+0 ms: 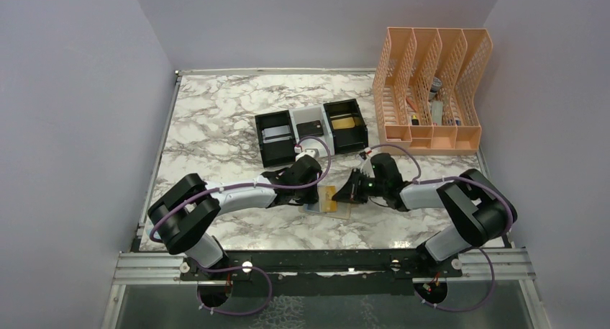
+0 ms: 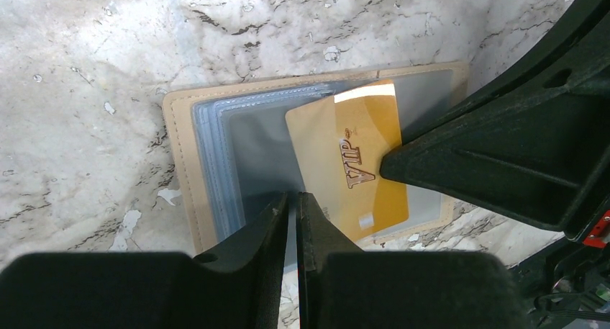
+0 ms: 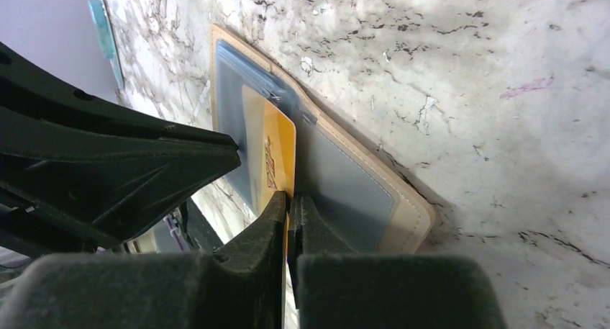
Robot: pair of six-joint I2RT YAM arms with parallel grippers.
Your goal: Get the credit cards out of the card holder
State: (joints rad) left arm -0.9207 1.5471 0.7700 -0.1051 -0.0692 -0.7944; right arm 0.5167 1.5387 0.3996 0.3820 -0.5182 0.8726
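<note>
Gold plastic is what the right arm is working on. The gold credit card (image 2: 360, 163) is sticking partway out of the tan card holder (image 2: 176, 149), which is lying open and flat on the marble worktop (image 2: 86, 70). The right gripper (image 3: 290, 201) is squeezing shut on the card's edge, so the card is sitting right between its fingers. The left gripper (image 2: 295, 203) is keeping its fingers together too, with the tips on the clear pocket just in front of it. I cannot tell if it is pinching the plastic or only pushing down.

To do this step well, the right gripper should be pulling the card flat and straight back toward itself, along the pocket, not lifting up. Lifting could bend the card or drag the holder along. The left gripper should be pressing hard enough to pin the holder down. The two grippers are sitting very close, so the pull should be going slowly, away from the left one.
</note>
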